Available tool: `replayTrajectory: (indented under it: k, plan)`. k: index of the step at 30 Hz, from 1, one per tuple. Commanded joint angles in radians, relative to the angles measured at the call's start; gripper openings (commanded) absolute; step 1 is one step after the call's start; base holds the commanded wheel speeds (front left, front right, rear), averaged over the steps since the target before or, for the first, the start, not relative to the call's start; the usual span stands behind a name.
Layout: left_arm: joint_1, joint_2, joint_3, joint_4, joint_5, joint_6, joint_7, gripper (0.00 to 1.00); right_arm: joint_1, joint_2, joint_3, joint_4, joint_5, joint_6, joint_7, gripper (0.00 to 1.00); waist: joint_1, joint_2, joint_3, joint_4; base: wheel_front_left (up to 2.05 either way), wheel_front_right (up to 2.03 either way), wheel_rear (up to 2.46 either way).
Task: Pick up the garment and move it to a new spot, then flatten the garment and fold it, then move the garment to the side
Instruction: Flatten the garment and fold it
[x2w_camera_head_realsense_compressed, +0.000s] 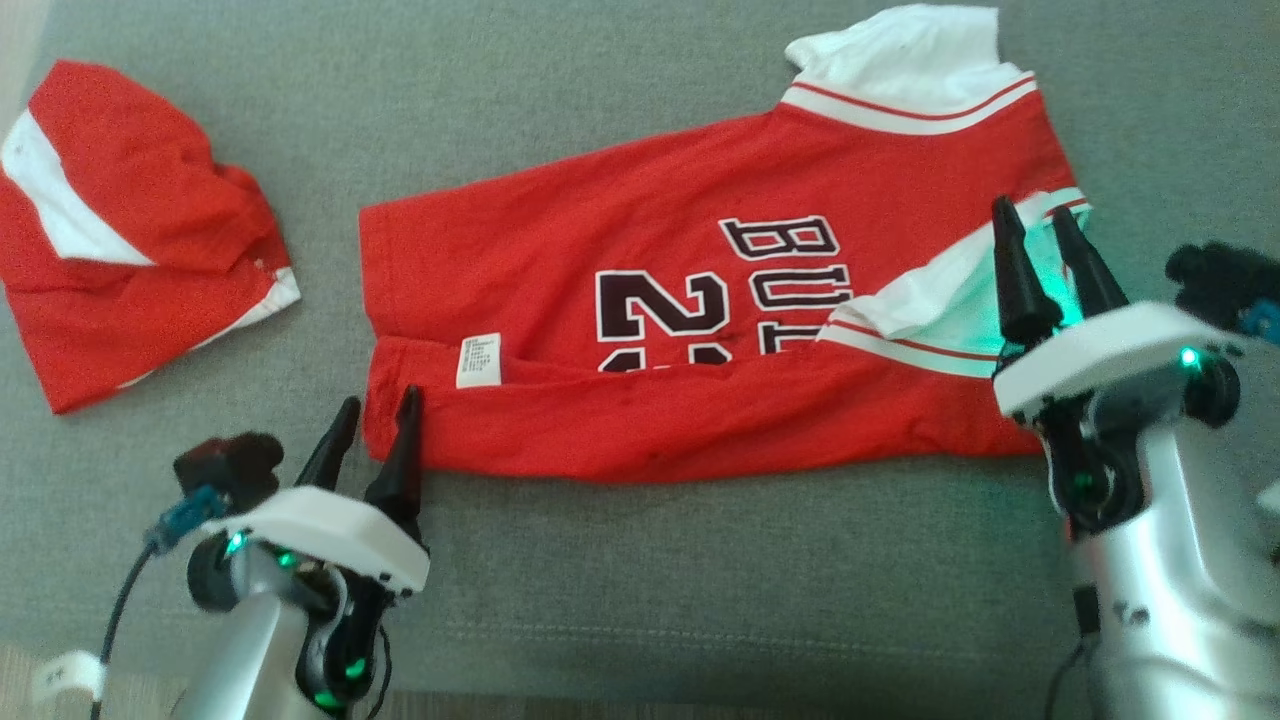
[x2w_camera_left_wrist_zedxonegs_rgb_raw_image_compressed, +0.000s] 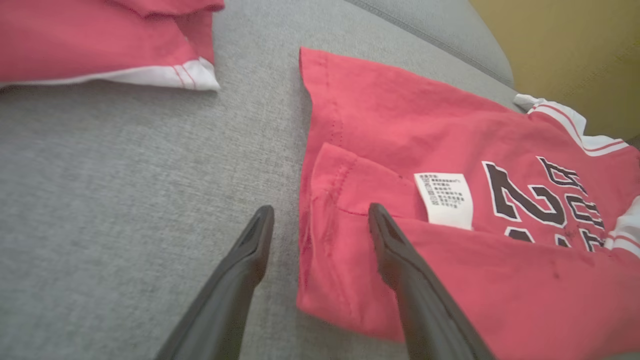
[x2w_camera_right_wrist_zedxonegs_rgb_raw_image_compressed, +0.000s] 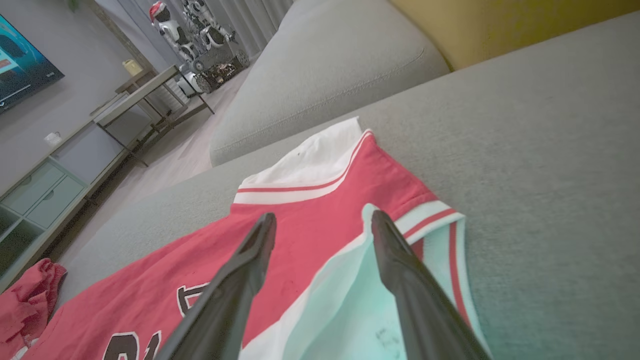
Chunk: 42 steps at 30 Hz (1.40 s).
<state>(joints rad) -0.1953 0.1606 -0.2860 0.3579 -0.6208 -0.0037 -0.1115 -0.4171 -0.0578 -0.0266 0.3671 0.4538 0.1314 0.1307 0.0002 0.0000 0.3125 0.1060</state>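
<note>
Left gripper (x2w_camera_head_realsense_compressed: 381, 398): you have it spread wide and empty. One finger hangs over bare cushion, the other over the jersey's hem corner.
Right gripper (x2w_camera_head_realsense_compressed: 1032, 210): also wide and holding nothing, poised above the near sleeve (x2w_camera_head_realsense_compressed: 930, 300) at the opposite end.
Garment: red jersey (x2w_camera_head_realsense_compressed: 560, 250), lying lengthwise on the grey sofa cushion (x2w_camera_head_realsense_compressed: 700, 580), between your two grippers.
Fold state: the near long edge is turned up over the front as a strip (x2w_camera_head_realsense_compressed: 700, 420) that covers the lower part of the black print. The care label (x2w_camera_head_realsense_compressed: 478, 359) is exposed on it, and the near sleeve lies turned back across the chest.
Done, by the look of it: relocating, flattening, and a first lengthwise fold.
Left to do, as you may judge: the far edge and far sleeve (x2w_camera_head_realsense_compressed: 900, 50) are not yet folded in. Then come the shortening fold and the move to the side.
Neighbour: second red-and-white garment (x2w_camera_head_realsense_compressed: 130, 230), crumpled, well apart on your left on the same cushion.
</note>
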Motion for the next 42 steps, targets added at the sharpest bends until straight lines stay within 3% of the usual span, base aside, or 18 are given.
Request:
replayTrajectory:
  k: [1, 11, 19, 27, 42]
  plan:
    - [0.001, 0.021, 0.033, -0.025, 0.012, 0.01, -0.02, 1.0, 0.021, -0.003, 0.029, -0.049, -0.01, -0.001, -0.026, 1.0, -0.0002, 0.0, -0.016, -0.008, 0.0, 0.0, 0.0]
    - [0.094, 0.059, 0.081, -0.171, 0.139, 0.115, -0.142, 1.0, 0.243, 0.001, 0.011, -0.308, -0.177, -0.001, -0.171, 1.0, -0.0002, 0.0, -0.1, -0.03, 0.0, 0.0, 0.0]
    - [0.163, 0.085, 0.102, -0.297, 0.232, 0.137, -0.15, 1.0, 0.417, 0.007, -0.013, -0.488, -0.3, -0.001, -0.166, 1.0, -0.0002, 0.0, -0.174, -0.048, 0.0, 0.0, 0.0]
    - [0.26, 0.096, 0.077, -0.321, 0.265, 0.157, -0.145, 1.0, 0.533, 0.007, -0.014, -0.538, -0.31, -0.001, -0.146, 1.0, -0.0002, 0.0, -0.229, -0.063, 0.0, 0.0, 0.0]
    - [0.268, 0.099, 0.067, -0.333, 0.251, 0.169, -0.12, 1.0, 0.547, 0.007, -0.02, -0.548, -0.286, -0.001, -0.135, 1.0, -0.0002, 0.0, -0.235, -0.066, 0.0, 0.0, 0.0]
